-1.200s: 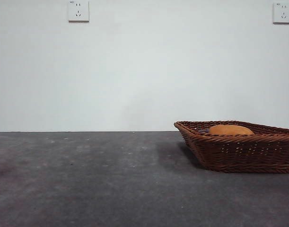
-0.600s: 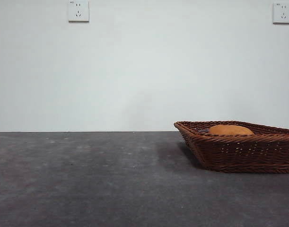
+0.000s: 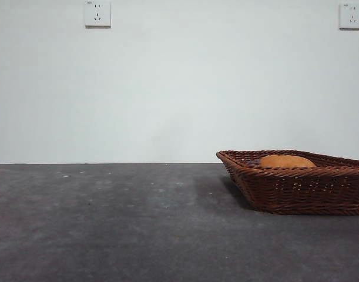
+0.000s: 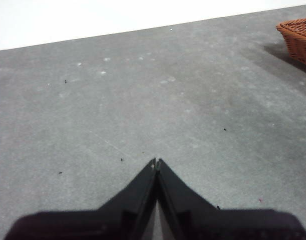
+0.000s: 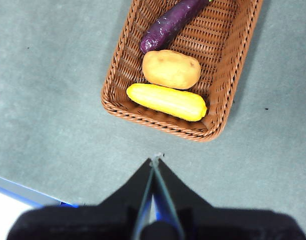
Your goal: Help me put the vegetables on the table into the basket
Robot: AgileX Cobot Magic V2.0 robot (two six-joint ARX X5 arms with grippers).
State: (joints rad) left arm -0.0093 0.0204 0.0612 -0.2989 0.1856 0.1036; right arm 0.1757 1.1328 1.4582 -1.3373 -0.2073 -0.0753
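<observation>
The wicker basket (image 3: 297,188) stands on the dark grey table (image 3: 120,223) at the right. The right wrist view looks down into the basket (image 5: 120,75): the purple eggplant (image 5: 170,24), the orange-brown tuber (image 5: 171,69) and the yellow corn cob (image 5: 166,101) lie side by side inside. In the front view only the tuber's top (image 3: 286,161) and a bit of the eggplant show above the rim. My right gripper (image 5: 155,161) is shut and empty, above the table beside the basket's short end. My left gripper (image 4: 156,162) is shut and empty over bare table, with the basket's corner (image 4: 298,37) far off.
Two wall sockets (image 3: 97,13) (image 3: 351,15) are on the white wall behind the table. The table's edge with a blue strip (image 5: 27,192) shows in the right wrist view.
</observation>
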